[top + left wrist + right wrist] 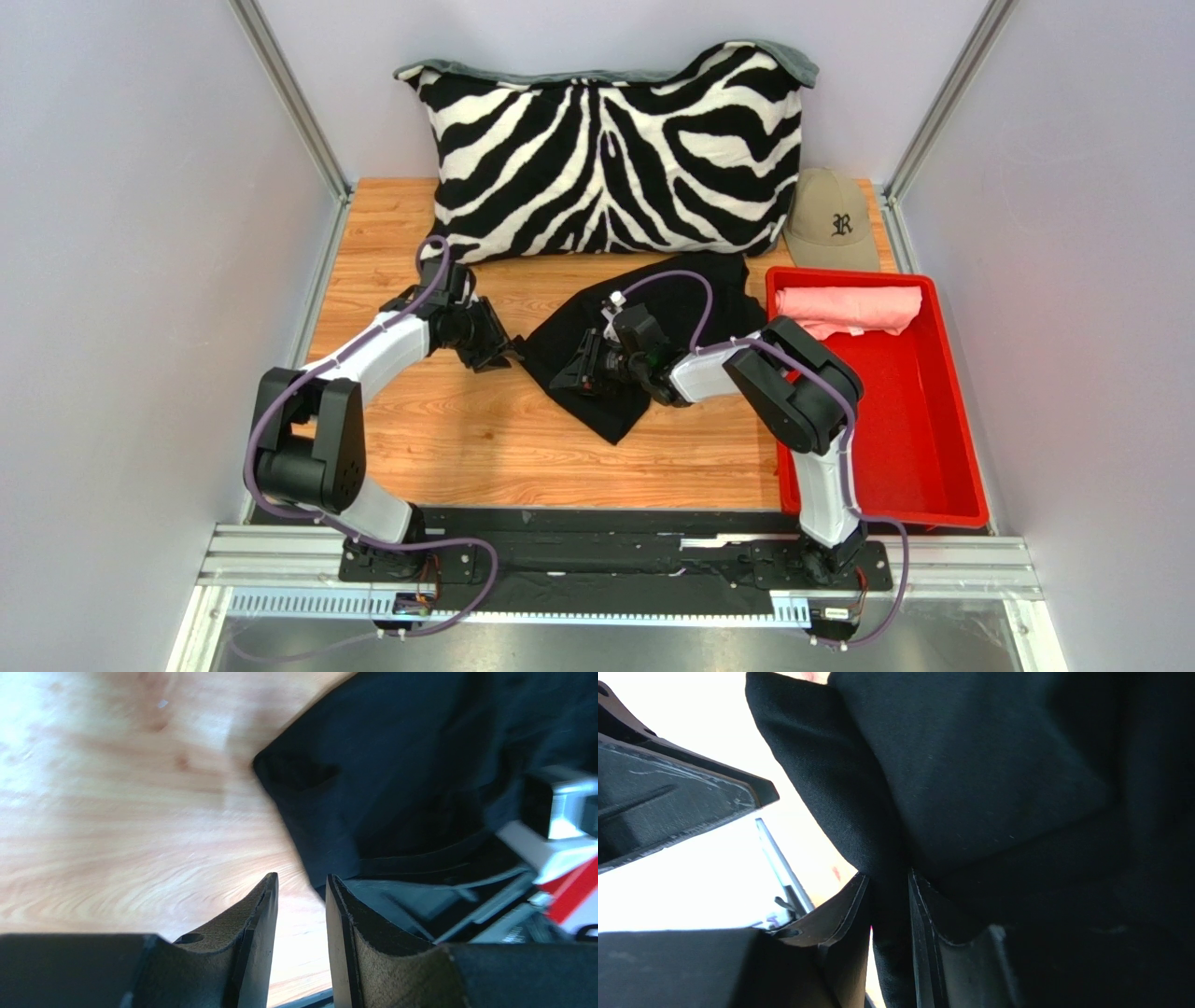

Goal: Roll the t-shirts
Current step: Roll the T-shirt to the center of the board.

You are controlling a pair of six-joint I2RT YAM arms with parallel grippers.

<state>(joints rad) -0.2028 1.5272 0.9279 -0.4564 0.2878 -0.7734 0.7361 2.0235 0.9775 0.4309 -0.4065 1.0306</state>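
The black t-shirt lies crumpled mid-table, its cloth filling the right wrist view and the upper right of the left wrist view. My right gripper sits on the shirt's near left part, its jaws open around a fold of black cloth. My left gripper hovers just left of the shirt's left corner; it is open, with only bare wood between the fingers. The salmon pink t-shirt lies rolled at the far end of the red tray.
A zebra-striped pillow leans against the back wall. A tan cap sits behind the tray. The wooden table is bounded by side walls and a metal rail at the near edge.
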